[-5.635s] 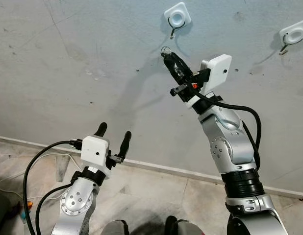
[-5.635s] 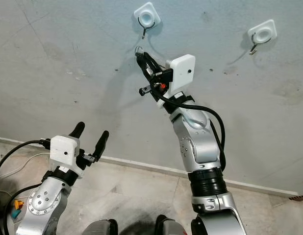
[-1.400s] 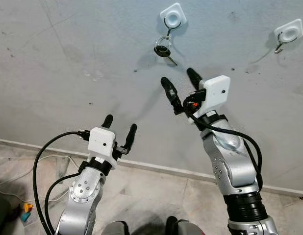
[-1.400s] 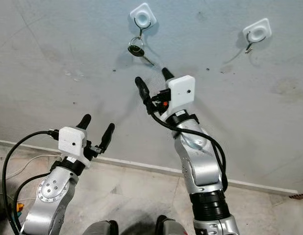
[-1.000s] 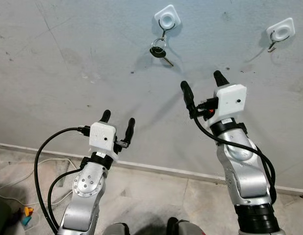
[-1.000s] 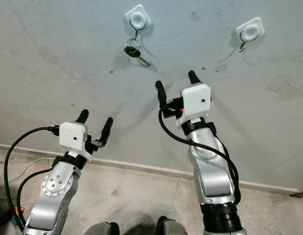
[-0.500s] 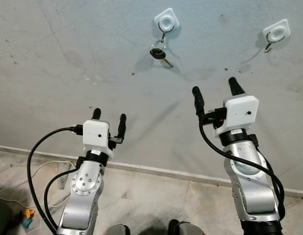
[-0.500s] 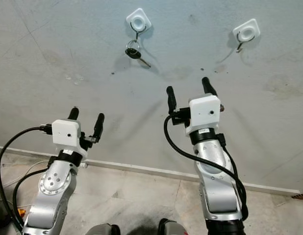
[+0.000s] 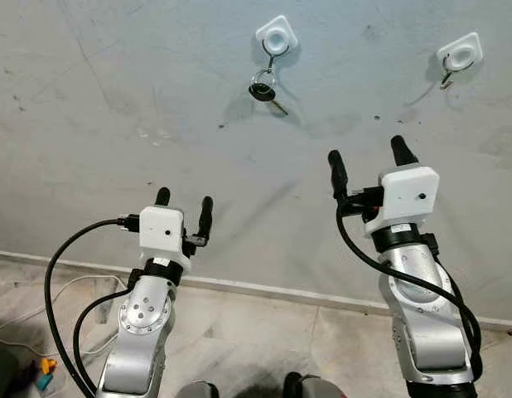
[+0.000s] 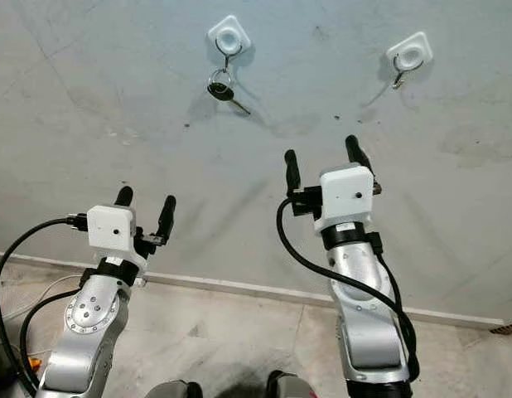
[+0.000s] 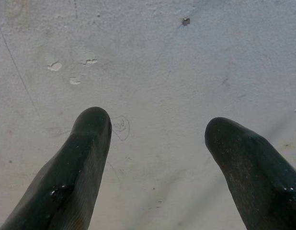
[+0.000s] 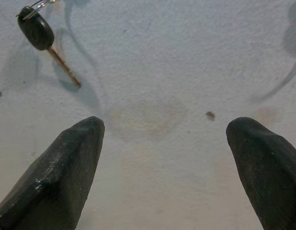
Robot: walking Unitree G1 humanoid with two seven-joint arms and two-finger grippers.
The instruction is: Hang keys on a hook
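Grey plaster wall [image 9: 115, 99] is faced. Keys [image 9: 262, 89] are hung on left white hook [image 9: 276, 39], clear of both arms. Right gripper [image 9: 365, 162] is held below keys, released, empty. Left gripper [image 9: 184, 203] is raised lower left, released, empty. Second hook [image 9: 456, 56] is seen upper right.

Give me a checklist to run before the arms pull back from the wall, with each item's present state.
1. Key hanging by its ring from the left hook: ok.
2. Right gripper open, holding nothing: ok.
3. Right gripper apart from the key, below it: ok.
4. Left gripper open, holding nothing: ok.
5. Right hook bare: ok.
6. Ring seated fully in the hook's bend: cannot tell.
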